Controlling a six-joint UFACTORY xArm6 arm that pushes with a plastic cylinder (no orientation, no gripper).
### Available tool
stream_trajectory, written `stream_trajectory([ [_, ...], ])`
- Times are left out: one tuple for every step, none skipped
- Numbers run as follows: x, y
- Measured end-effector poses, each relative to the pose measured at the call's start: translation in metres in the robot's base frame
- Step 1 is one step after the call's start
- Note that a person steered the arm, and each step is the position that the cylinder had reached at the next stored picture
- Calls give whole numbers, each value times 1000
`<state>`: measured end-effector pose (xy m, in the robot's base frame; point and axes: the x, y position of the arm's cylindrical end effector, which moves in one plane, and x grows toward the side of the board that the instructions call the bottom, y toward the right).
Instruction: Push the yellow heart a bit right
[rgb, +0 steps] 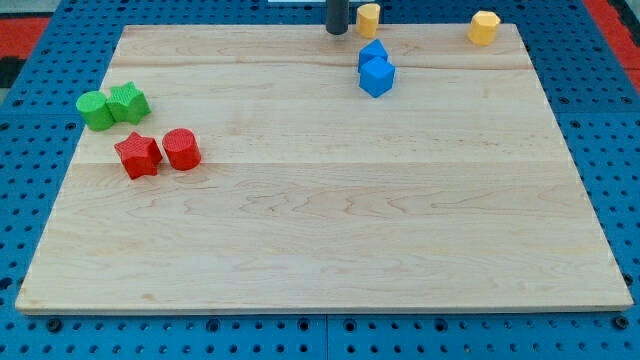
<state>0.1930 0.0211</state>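
A yellow block (369, 18), which looks like the heart, stands at the board's top edge, a little right of the middle. My tip (337, 32) is just to its left, close beside it at about the same height in the view; I cannot tell whether they touch. A second yellow block (484, 27), with flat angular sides, sits near the board's top right corner.
Two blue blocks (373, 52) (377, 76) sit touching just below the yellow heart. Two green blocks (96, 110) (128, 102) sit at the left edge. Below them are a red star (138, 155) and a red cylinder (182, 149). The wooden board (320, 240) lies on a blue pegboard.
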Motion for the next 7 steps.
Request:
stream_trajectory([
  [-1, 0],
  [1, -5],
  [0, -6],
  [-1, -6],
  [0, -6],
  [-1, -6],
  [0, -6],
])
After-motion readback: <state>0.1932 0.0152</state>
